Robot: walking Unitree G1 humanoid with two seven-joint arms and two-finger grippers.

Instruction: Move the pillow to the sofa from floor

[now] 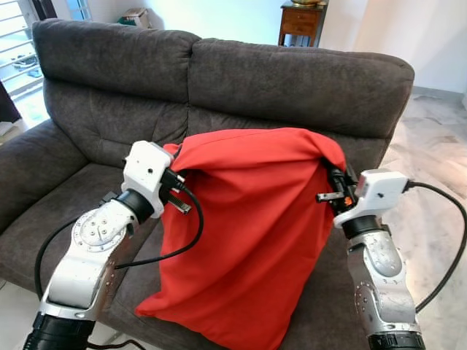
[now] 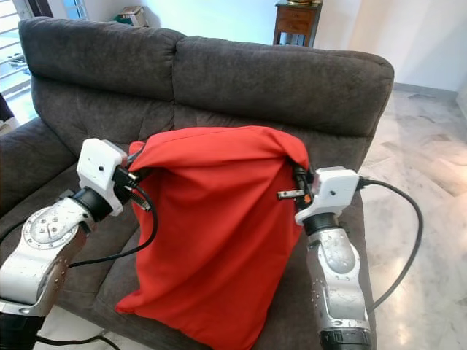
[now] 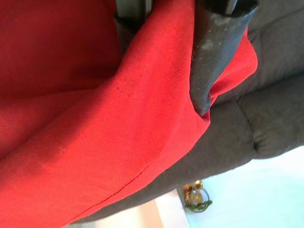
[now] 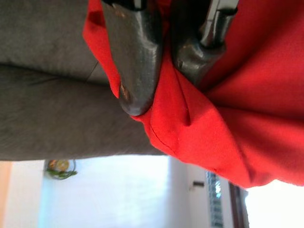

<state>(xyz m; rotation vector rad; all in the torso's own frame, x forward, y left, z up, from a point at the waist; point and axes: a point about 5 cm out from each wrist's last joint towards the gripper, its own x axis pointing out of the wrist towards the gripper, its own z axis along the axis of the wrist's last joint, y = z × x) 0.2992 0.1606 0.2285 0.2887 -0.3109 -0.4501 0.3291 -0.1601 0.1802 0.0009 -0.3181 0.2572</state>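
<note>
A big red pillow [image 1: 244, 233] hangs upright over the seat of the dark grey sofa [image 1: 117, 95], held by its two top corners. Its lower end rests near the seat's front edge. My left gripper [image 1: 175, 157] is shut on the pillow's top left corner; in the left wrist view the black fingers [image 3: 213, 52] pinch red cloth [image 3: 95, 142]. My right gripper [image 1: 334, 175] is shut on the top right corner, and the right wrist view has its fingers [image 4: 135, 61] clamped on a fold of the pillow [image 4: 247, 118].
The sofa's backrest [image 1: 292, 80] rises behind the pillow and its left armrest [image 1: 29, 168] stands at the left. A wooden side table [image 1: 300, 22] is behind the sofa. Pale marble floor [image 1: 438, 146] lies to the right.
</note>
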